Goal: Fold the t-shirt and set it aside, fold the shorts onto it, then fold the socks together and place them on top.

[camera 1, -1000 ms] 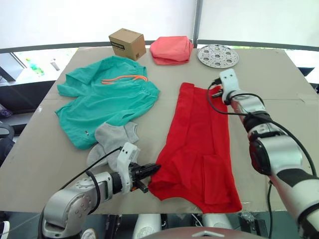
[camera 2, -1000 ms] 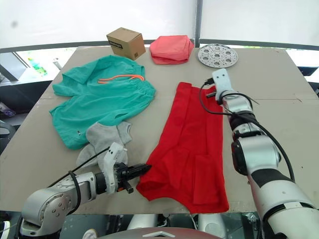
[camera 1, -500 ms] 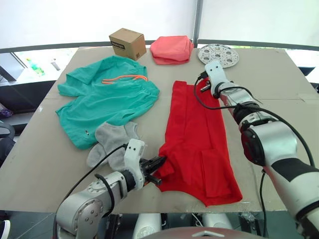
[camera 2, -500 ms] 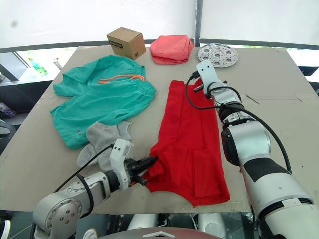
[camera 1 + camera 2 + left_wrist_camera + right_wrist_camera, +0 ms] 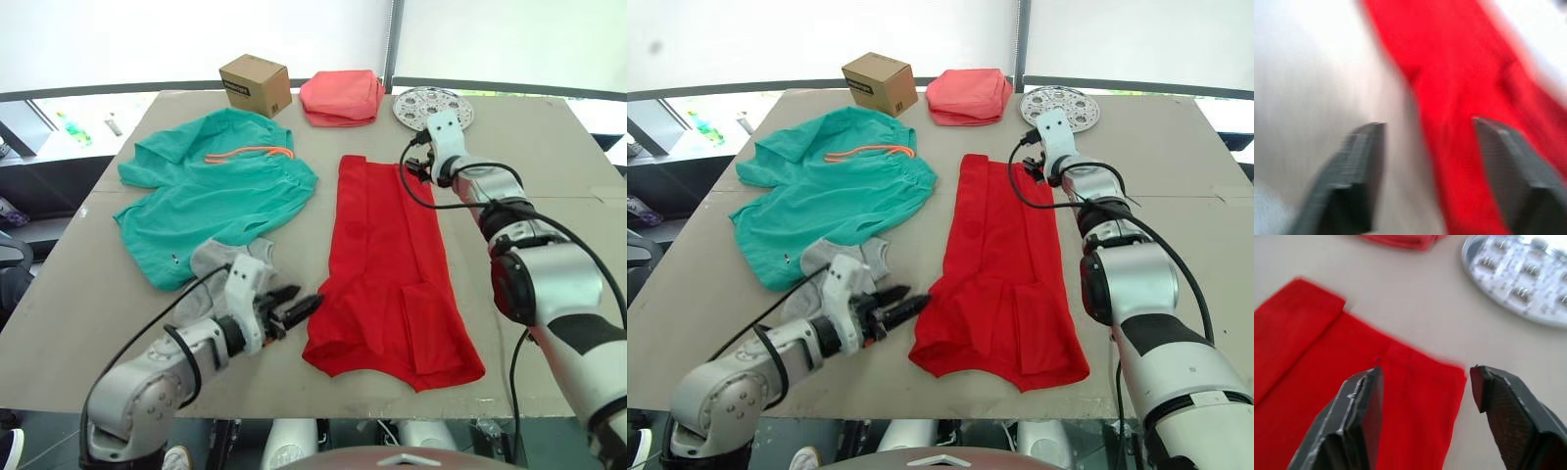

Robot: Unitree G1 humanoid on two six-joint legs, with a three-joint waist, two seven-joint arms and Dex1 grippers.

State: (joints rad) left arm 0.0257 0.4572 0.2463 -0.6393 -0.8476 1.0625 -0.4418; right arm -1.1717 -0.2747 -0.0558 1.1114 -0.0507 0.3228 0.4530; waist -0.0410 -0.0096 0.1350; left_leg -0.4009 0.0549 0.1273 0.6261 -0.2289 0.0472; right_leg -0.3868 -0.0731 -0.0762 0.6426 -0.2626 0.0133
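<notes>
Red shirt (image 5: 392, 284) lies folded lengthwise mid-worktop (image 5: 78, 323). Left gripper (image 5: 299, 308), jaws spread, empty, sits just off its near corner at 9 o'clock. Right gripper (image 5: 1422, 382), jaws spread, hovers over its far edge. Shorts (image 5: 211, 191) and socks (image 5: 220, 264) lie at 10 o'clock.

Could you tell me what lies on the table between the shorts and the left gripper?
The grey socks lie there, tucked against the near edge of the teal shorts, with the left gripper just past them by the t-shirt's hem. The left eye view shows it.

box (image 5: 255, 84) label unreadable, no legible txt
</notes>
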